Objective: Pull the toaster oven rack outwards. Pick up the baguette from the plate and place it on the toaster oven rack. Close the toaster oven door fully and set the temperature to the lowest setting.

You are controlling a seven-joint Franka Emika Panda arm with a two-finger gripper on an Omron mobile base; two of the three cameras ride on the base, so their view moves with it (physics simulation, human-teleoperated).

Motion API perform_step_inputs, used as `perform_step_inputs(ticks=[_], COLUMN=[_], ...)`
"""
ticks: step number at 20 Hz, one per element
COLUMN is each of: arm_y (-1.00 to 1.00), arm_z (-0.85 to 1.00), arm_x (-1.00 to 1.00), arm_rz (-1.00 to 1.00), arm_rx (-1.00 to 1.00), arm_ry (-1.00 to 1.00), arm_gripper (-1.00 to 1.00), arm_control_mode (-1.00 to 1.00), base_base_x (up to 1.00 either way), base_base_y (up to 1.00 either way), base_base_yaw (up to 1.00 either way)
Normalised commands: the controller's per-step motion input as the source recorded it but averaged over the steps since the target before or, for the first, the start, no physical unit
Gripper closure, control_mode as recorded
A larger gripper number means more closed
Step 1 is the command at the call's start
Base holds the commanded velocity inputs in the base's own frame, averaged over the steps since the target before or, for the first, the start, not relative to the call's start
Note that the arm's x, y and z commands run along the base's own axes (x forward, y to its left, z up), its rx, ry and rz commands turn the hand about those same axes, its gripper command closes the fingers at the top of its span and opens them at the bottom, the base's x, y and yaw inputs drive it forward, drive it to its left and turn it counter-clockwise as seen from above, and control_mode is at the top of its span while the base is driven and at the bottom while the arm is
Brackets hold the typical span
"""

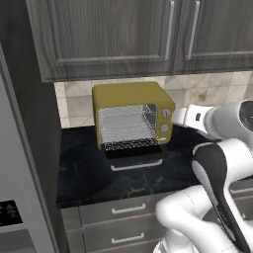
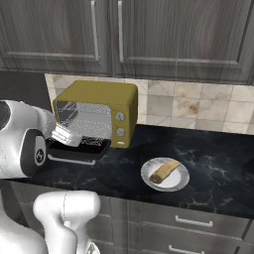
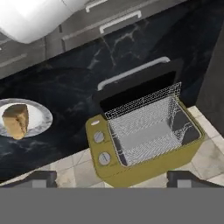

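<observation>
The pincer [image 3: 112,179] gapes wide and empty above the toaster oven [image 3: 144,144], its door [image 3: 135,85] down.

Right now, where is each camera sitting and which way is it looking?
Left base view: behind the arm, on its left, looking forward and down at the toaster oven with its door down; white arm at lower right.
Right base view: behind, on its right, facing the oven and the baguette on the plate; arm at lower left.
Hand view: above the oven, looking down; dark fingers at bottom.
All three share the oven.
</observation>
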Motion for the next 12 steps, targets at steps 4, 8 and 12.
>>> perform_step_inputs(ticks=[4, 8, 12], arm_y=[-0.77, -0.60, -0.56], arm_z=[-0.10, -0.33, -0.32], arm_x=[0.00, 0.00, 0.00], arm_rz=[-0.32, -0.38, -0.13], arm_rx=[-0.11, -0.17, -0.01], arm_ry=[0.22, 0.25, 0.20], arm_gripper=[-1.00, -1.00, -1.00], arm_control_mode=[-1.00, -1.00, -1.00], base_base_x=[0.00, 0.00, 0.00], base_base_y=[0.00, 0.00, 0.00], base_base_yaw=[0.00, 0.00, 0.00])
